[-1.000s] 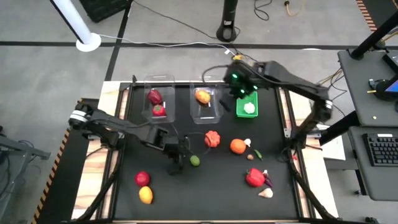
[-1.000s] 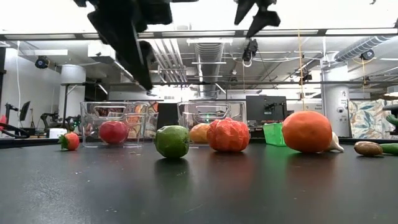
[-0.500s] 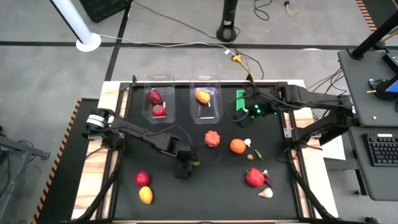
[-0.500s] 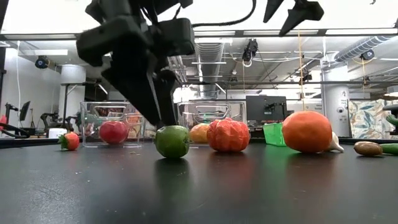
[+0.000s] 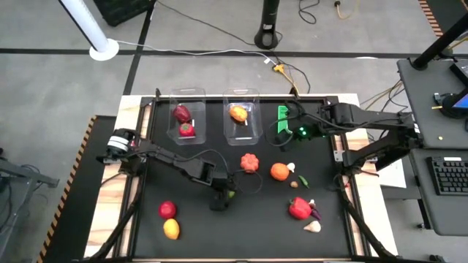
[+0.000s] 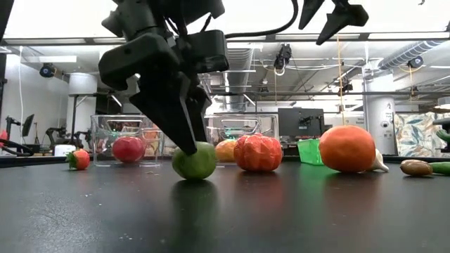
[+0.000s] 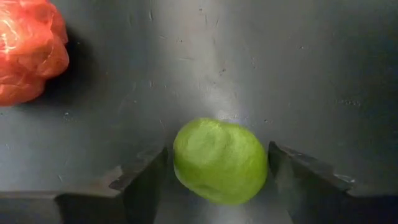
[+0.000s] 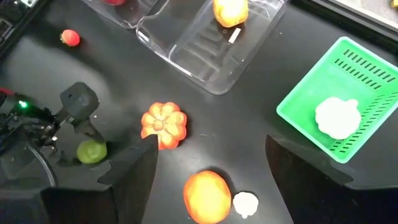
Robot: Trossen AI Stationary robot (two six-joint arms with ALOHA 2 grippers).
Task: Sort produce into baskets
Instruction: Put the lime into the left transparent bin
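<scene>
A lime-green fruit [image 7: 219,160] sits on the black table near its middle; it also shows in the low view [image 6: 195,161]. My left gripper [image 7: 217,180] is down over it, fingers open, one on either side; it shows in the high view [image 5: 223,194] too. My right gripper [image 8: 211,180] is open and empty, held high near the green mesh basket [image 8: 336,106], which holds a white garlic piece [image 8: 337,118]. Two clear tubs [image 5: 186,117] [image 5: 243,117] stand at the far side, with red pieces in one and a yellow-orange piece in the other. My left gripper comes from above, pointing down, with one finger [image 7: 146,180] at each side of the lime-green fruit [image 7: 186,155]. The fingers stand close against it; whether they touch it I cannot tell. The fruit rests on the table.
A ribbed orange-red piece [image 5: 250,162], an orange [image 5: 278,172] and a small garlic [image 5: 291,167] lie right of the lime-green fruit. A red pepper [image 5: 299,208] and a garlic [image 5: 313,226] lie near right. A red fruit [image 5: 167,210] and a yellow one [image 5: 171,229] lie near left.
My left gripper has gone toward the table's right edge and down, until its fingers stand around the lime-green fruit. My right gripper has drawn back from over the green basket's far end toward the near and right side, staying high.
</scene>
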